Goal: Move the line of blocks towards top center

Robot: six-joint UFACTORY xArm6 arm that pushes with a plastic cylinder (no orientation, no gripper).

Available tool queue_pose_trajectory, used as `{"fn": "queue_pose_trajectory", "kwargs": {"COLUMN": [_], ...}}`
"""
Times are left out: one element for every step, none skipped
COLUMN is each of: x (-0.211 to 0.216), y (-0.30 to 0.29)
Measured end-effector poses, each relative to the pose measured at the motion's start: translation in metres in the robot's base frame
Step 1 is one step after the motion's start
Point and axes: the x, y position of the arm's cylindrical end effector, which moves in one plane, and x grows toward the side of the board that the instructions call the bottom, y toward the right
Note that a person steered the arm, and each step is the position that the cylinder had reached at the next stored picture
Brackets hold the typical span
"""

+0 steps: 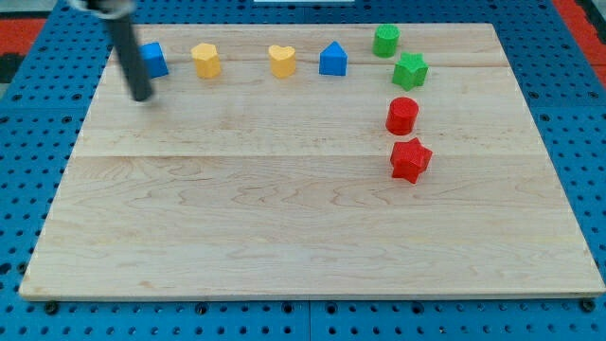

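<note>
A row of blocks runs along the view's top: a blue block (pixel 154 59) partly hidden by my rod, a yellow block (pixel 206 60), a yellow heart-shaped block (pixel 281 61) and a blue house-shaped block (pixel 332 59). At the right, a green cylinder (pixel 385 41), a green star (pixel 411 70), a red cylinder (pixel 402 116) and a red star (pixel 410 159) form a column running down. My tip (pixel 142 96) moves over the board just below and left of the leftmost blue block, apart from the other blocks.
The wooden board (pixel 284 227) lies on a blue perforated table (pixel 587 142). A red surface (pixel 28 24) shows at the view's top corners.
</note>
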Motion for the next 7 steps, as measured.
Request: {"fn": "queue_pose_trajectory", "kwargs": {"x": [-0.023, -0.028, -0.056, -0.053, -0.053, -0.042, -0.042], "y": [-0.039, 0.015, 0.018, 0.054, 0.131, 0.202, 0.279]}}
